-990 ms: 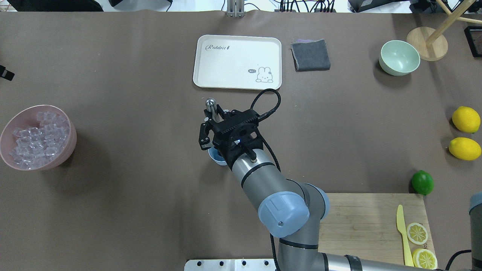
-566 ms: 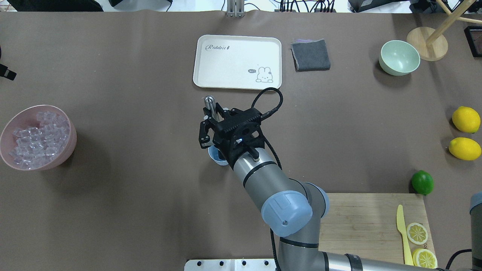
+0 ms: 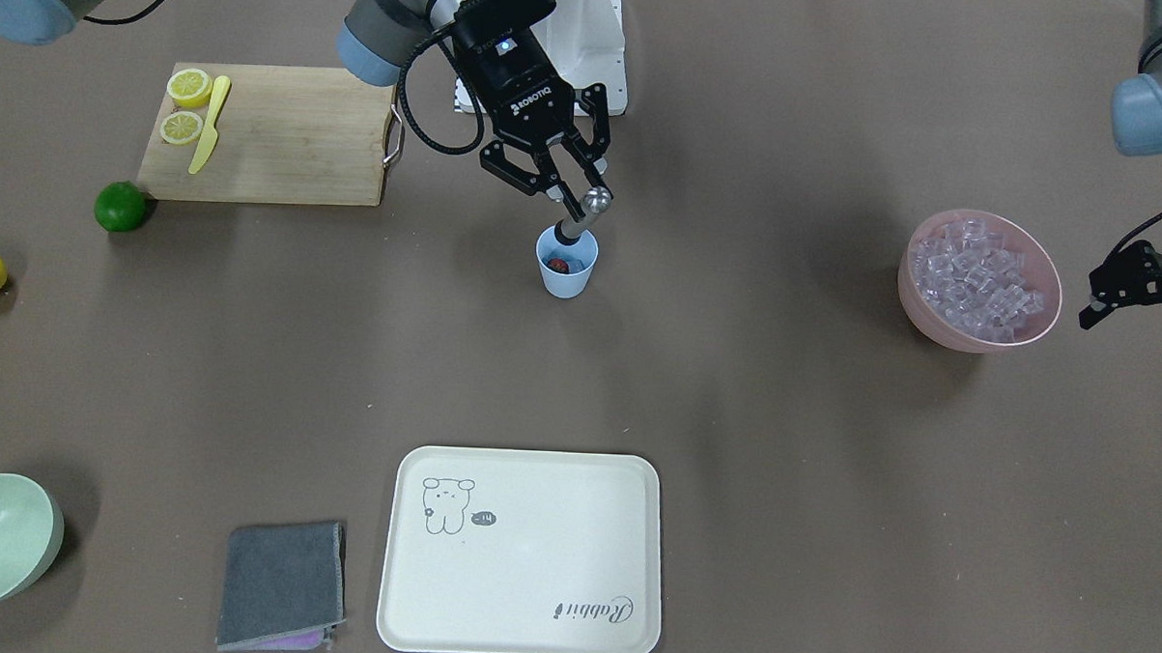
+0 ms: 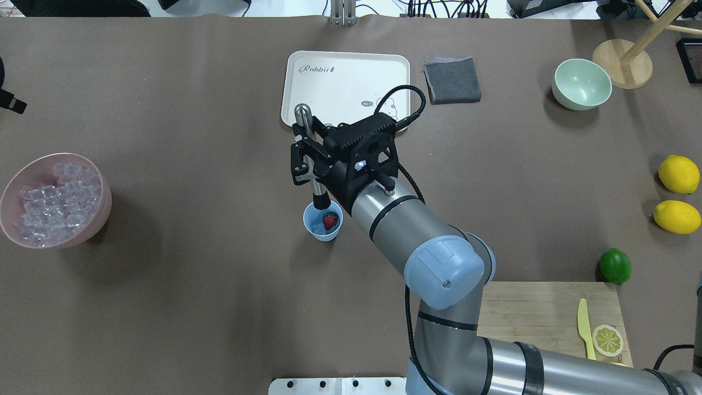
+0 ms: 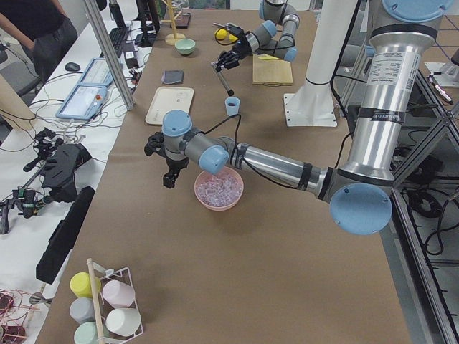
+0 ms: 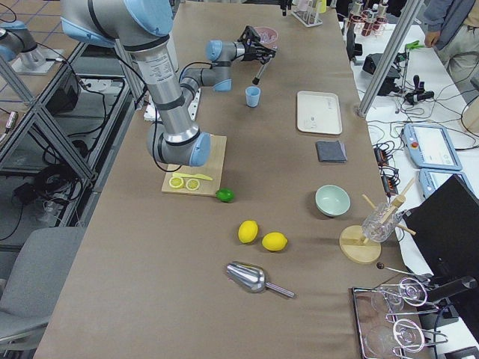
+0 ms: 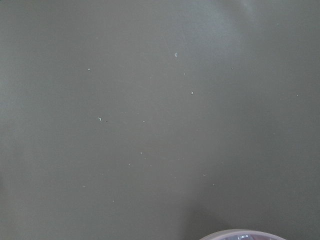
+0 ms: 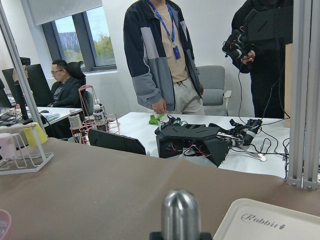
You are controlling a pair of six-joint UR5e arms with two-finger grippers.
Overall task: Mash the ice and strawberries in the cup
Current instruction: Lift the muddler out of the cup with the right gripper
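Note:
The light blue cup [image 4: 323, 222] stands mid-table with a dark red strawberry [image 4: 329, 220] inside; both show in the front view too, cup [image 3: 566, 268] and strawberry [image 3: 559, 265]. My right gripper [image 4: 310, 158] is shut on a metal muddler [image 4: 313, 175], tilted, its lower end at the cup's far rim. The front view shows the gripper [image 3: 564, 193] just above the cup. Ice [image 4: 52, 200] fills the pink bowl [image 4: 101, 219] at the far left. My left gripper [image 3: 1138, 293] hangs open and empty beside that bowl [image 3: 929, 315].
A white tray [image 4: 334, 88] lies behind the right gripper, a grey cloth [image 4: 452, 79] and a pale green bowl [image 4: 581, 85] to its right. Two lemons [image 4: 679, 174], a lime [image 4: 615, 265] and a cutting board [image 4: 526, 318] with a yellow knife [image 4: 586, 334] sit at the right.
My right gripper has risen and moved back toward the tray with the muddler, uncovering the cup; the strawberry inside now shows. The muddler's lower end has lifted to the rim.

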